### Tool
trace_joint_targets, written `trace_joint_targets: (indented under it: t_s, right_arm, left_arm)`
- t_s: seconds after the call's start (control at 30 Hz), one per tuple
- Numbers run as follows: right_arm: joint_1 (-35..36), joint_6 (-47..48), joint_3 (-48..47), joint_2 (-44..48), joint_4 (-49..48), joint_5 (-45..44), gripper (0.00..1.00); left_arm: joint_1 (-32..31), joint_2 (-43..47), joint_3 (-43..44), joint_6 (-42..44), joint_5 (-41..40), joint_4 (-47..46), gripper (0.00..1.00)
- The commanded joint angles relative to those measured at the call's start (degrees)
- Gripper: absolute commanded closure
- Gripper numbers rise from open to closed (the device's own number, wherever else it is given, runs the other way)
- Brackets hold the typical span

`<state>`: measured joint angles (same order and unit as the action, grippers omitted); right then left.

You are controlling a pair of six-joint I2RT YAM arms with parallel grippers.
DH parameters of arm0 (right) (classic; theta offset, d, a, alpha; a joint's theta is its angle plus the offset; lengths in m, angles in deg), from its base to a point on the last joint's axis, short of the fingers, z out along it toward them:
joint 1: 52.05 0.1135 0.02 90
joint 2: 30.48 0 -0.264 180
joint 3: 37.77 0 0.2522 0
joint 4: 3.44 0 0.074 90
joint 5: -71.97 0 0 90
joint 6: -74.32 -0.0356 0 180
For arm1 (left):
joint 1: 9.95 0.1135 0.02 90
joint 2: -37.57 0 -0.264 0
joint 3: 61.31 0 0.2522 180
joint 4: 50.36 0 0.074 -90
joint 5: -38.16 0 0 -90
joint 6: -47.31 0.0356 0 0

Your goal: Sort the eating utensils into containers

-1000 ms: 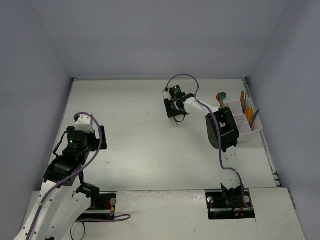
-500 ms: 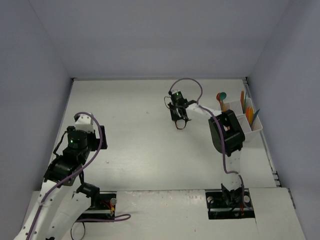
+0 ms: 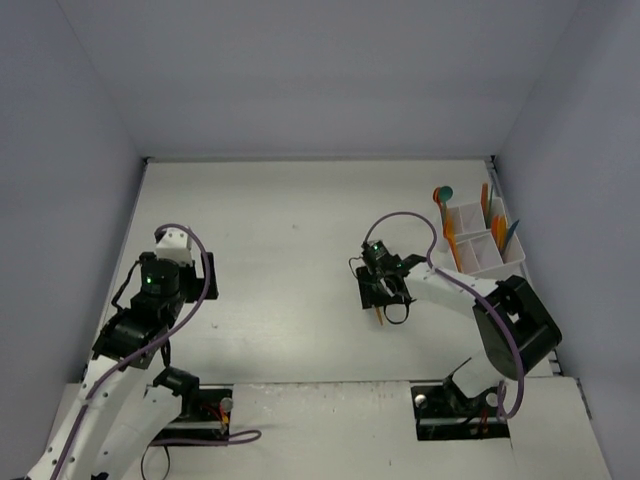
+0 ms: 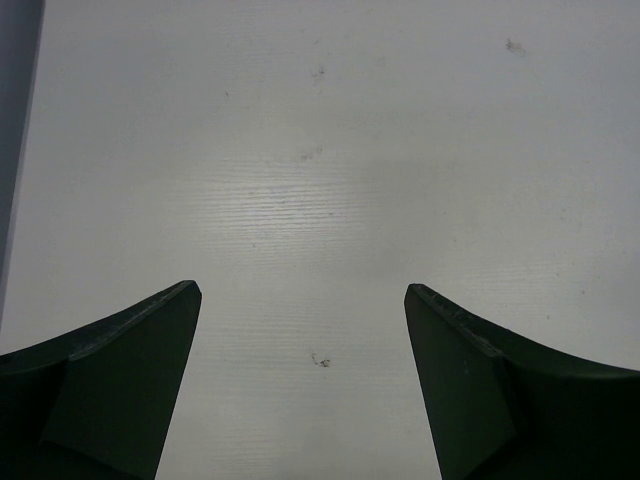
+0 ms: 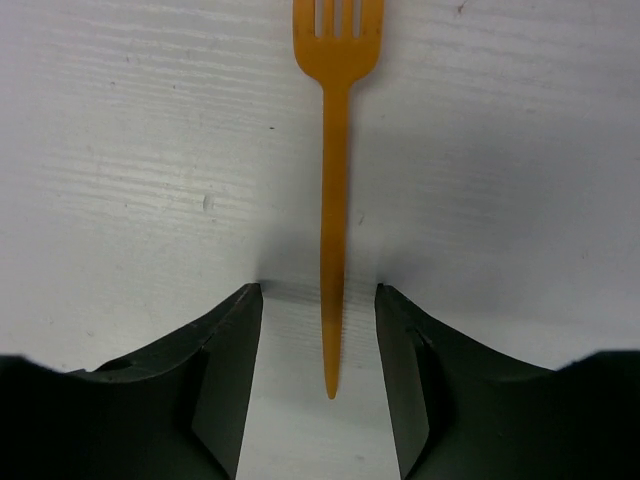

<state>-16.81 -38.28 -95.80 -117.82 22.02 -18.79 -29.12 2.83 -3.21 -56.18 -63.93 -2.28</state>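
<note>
My right hand (image 5: 318, 292) is released and straddles the handle of the orange fork (image 5: 335, 150) — it lies flat on the tabletop (image 5: 130, 130), so I must pinch low. Left hand (image 4: 300, 292) hangs released too.

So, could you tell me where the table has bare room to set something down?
The table is bare between the left gripper and the right gripper, and along the back wall left of the white organizer. Crowded: the far right corner, where the organizer holds utensils, and under the right gripper, whose open jaws straddle an orange fork.
</note>
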Motion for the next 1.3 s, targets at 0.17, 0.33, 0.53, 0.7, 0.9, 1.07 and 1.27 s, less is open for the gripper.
trace_joint_targets:
  t_s: [0.17, 0.33, 0.53, 0.7, 0.9, 1.07, 1.27]
  right_arm:
    - [-0.2, -1.0, -8.2, -7.1, 1.3, -4.7, 0.48]
    - [-0.6, 0.2, -12.0, -11.5, 0.6, -5.7, 0.51]
    - [-1.2, 0.2, -12.7, -13.9, -0.3, -6.1, 0.61]
    - [-1.6, 0.9, -13.3, -14.7, -0.6, -7.1, 0.75]
    - [-3.6, 3.6, -16.3, -15.3, -0.9, -7.8, 1.00]
    - [-4.5, 8.9, -19.4, -9.8, -1.8, -7.8, 1.00]
    - [-9.4, 17.5, -20.1, 3.8, -4.5, -9.1, 1.00]
  left_arm:
    - [-0.4, -1.0, 0.9, 0.6, 0.4, -3.6, 0.19]
    - [-0.4, -0.7, 0.8, 0.6, 0.4, -3.5, 0.19]
    - [-0.4, -0.5, 0.9, 0.7, 0.4, -3.4, 0.19]
    - [-0.4, -0.6, 0.8, 0.7, 0.2, -3.5, 0.19]
    - [-0.4, -0.9, 0.9, 0.8, 0.4, -3.5, 0.19]
    - [-0.4, -0.4, 0.9, 0.9, 0.1, -3.5, 0.19]
    - [-0.4, 0.3, 0.9, 0.9, -0.1, -3.6, 0.19]
